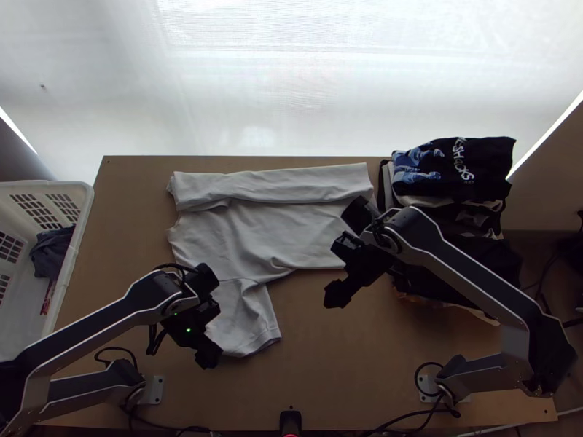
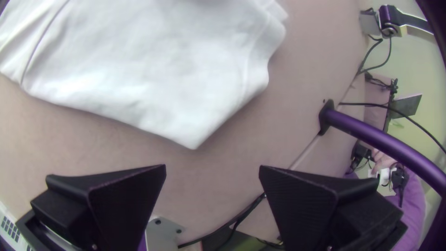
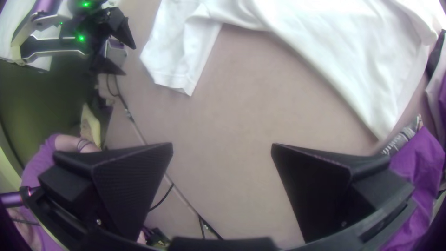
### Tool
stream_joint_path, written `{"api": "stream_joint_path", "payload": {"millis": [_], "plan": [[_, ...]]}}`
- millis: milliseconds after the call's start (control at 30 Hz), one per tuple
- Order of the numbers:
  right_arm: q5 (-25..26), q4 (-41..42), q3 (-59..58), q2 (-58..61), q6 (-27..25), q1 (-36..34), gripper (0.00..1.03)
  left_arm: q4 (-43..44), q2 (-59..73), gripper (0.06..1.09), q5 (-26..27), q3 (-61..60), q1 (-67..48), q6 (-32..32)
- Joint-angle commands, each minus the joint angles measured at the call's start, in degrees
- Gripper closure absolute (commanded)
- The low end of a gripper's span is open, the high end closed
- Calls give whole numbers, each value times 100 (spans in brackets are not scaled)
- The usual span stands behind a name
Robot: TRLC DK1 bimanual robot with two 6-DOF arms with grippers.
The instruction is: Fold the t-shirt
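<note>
Light-brown wooden table (image 1: 350,371), bearing the white cotton t-shirt (image 1: 255,233) at its far side, L of ctr.: body mostly spread w/ slight creases, far side turned over in a long band, one short sleeve (image 1: 244,320) pointing to the near edge. White plastic basket (image 1: 86,211) at table's L edge. Stack of dark folded clothes (image 1: 492,154), top one w/ blue & white print, just beside the shirt's R end. R gripper (image 1: 337,293): above bare wood near the shirt, fingers wide apart, nothing btwn. L gripper (image 1: 208,355): near the sleeve, likewise wide open & empty. Dark blue-grey cloth (image 1: 51,251), bunched, inside basket.
</note>
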Motion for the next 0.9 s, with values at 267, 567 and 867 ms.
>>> {"api": "stream_joint_path", "payload": {"millis": [267, 567, 867], "plan": [[-7, -111, -104, -75, -84, -138, 5, 826, 769, 20, 30, -45, 46, -162], [2, -111, -52, -93, -84, -147, 5, 1151, 1068, 20, 56, -18, -51, -470], [2, -120, -34, -128, -119, -270, 5, 1802, 760, 105, -111, -220, 292, -865]]}}
